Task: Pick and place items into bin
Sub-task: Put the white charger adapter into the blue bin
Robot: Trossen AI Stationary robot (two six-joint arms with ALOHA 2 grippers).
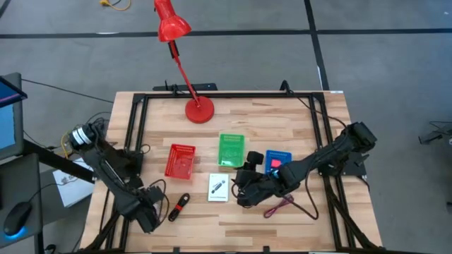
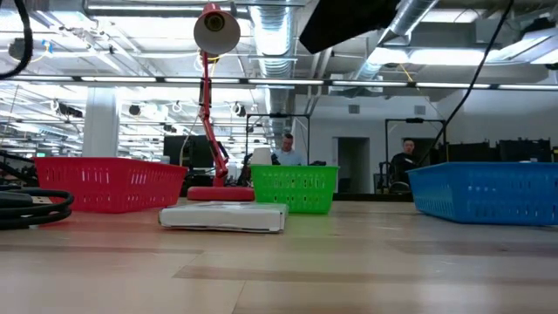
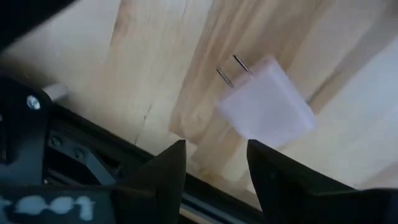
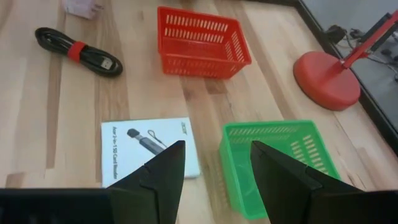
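Observation:
My left gripper [image 3: 214, 165] is open near the table's front left corner [image 1: 150, 204], just short of a pale pinkish-white plug block with two metal prongs [image 3: 267, 106] that lies flat on the wood. My right gripper [image 4: 214, 168] is open and hovers above the table's middle [image 1: 244, 189], over the gap between a white card with a black mark [image 4: 149, 146] and the green basket [image 4: 277, 158]. A coiled black cable with a red tie [image 1: 179, 206] lies left of the card. A dark red cord [image 1: 279, 206] lies under the right arm.
A red basket [image 1: 180, 161], the green basket [image 1: 231, 149] and a blue basket [image 1: 277, 161] stand in a row across the table's middle. The red desk lamp's base [image 1: 200, 110] sits at the far edge. Black frame rails [image 1: 134, 134] run along the table's sides.

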